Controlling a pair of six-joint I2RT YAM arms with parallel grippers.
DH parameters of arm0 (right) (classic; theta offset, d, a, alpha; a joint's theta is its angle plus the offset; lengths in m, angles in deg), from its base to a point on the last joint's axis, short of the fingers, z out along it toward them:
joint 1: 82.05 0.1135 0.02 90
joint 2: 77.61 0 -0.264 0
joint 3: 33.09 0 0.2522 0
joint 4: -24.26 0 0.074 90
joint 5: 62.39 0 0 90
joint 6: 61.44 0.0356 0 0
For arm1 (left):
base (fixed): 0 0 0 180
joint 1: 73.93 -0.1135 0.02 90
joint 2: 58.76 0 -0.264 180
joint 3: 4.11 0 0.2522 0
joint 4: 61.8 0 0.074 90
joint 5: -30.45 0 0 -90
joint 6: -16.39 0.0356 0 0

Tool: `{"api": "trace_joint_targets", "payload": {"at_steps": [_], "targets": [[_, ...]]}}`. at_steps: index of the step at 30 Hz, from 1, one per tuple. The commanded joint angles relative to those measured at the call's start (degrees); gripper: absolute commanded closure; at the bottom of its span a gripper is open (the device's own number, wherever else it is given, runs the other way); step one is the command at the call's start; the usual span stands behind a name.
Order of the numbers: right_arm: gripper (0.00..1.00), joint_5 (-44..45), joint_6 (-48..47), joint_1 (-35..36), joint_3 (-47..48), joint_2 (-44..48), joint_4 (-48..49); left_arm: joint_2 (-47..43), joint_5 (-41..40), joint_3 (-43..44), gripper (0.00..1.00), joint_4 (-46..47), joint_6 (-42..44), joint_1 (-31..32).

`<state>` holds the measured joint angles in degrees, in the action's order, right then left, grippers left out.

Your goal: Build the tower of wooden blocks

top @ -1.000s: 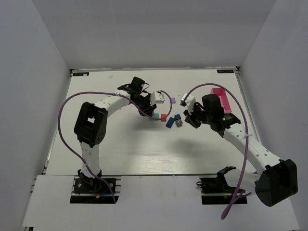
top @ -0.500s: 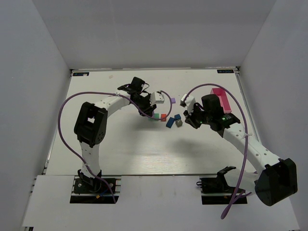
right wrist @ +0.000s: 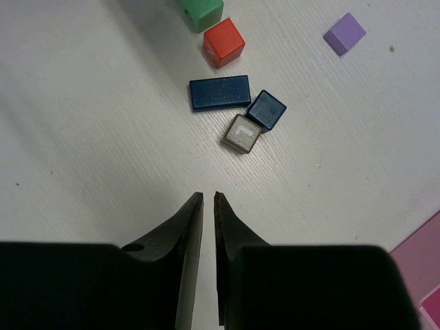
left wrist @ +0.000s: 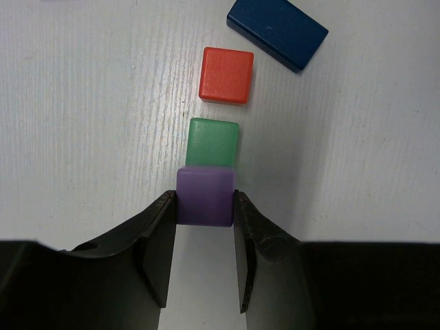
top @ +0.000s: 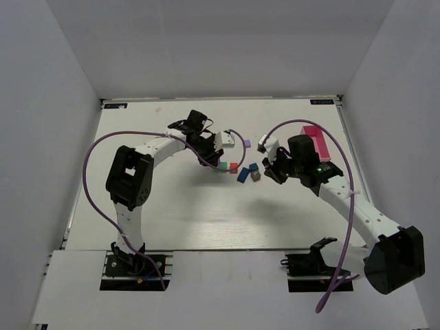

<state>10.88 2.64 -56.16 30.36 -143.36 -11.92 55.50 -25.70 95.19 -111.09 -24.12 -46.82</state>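
Observation:
My left gripper (left wrist: pixel 205 199) is shut on a lilac cube (left wrist: pixel 205 196) and holds it over the near edge of a green cube (left wrist: pixel 214 141). Beyond that lie a red-orange cube (left wrist: pixel 226 74) and a blue brick (left wrist: pixel 277 31). In the top view this gripper (top: pixel 220 160) hangs over the green cube (top: pixel 222 166), with the red-orange cube (top: pixel 234 167), the blue brick (top: pixel 243 175), a blue cube (top: pixel 254 167) and a grey cube (top: pixel 256 176) to its right. My right gripper (right wrist: pixel 209 196) is shut and empty, just short of the grey cube (right wrist: pixel 242 133). No stacked tower shows.
A second lilac cube (top: pixel 246 143) lies alone on the table behind the group; it also shows in the right wrist view (right wrist: pixel 344 33). A pink box (top: pixel 317 143) stands at the right, behind my right arm. White walls enclose the table.

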Motion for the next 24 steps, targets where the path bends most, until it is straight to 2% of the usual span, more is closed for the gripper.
{"api": "trace_joint_targets", "payload": {"at_steps": [1, 7, 13, 14, 17, 18, 19, 24], "targets": [[0.82, -0.9, -0.1, -0.1, 0.1, -0.2, 0.4, -3.3, 1.0, -1.0, 0.55, 0.3, 0.4, -0.3], [0.82, -0.9, 0.0, 0.0, -0.1, -0.3, 0.5, -3.8, 0.4, -1.5, 0.47, 0.8, 0.4, -0.3], [0.82, -0.9, -0.1, -0.3, 0.1, -0.4, 0.5, -4.3, -0.1, -2.0, 0.35, 1.3, 0.4, -0.3], [0.82, -1.0, -0.2, -0.1, 0.1, -0.4, 0.4, -4.3, -0.6, -2.0, 0.2, 1.3, -0.1, -0.3], [0.82, -0.9, -0.1, -0.1, 0.0, -0.4, 0.4, -5.4, -2.1, -2.7, 0.12, 2.7, -0.7, -0.3], [0.81, -0.9, -0.3, -0.1, 0.0, -0.4, 0.5, -6.2, -2.1, -2.7, 0.11, 3.3, -1.5, -0.3], [0.79, -0.8, -0.2, -0.1, 0.3, -0.6, 0.4, -7.5, -2.9, -3.4, 0.01, 3.8, -1.5, -0.3], [0.6, -0.5, -0.2, 0.0, 0.1, -0.6, 0.5, -12.4, -7.1, -6.7, 0.01, 7.4, -5.2, -0.9]]}}
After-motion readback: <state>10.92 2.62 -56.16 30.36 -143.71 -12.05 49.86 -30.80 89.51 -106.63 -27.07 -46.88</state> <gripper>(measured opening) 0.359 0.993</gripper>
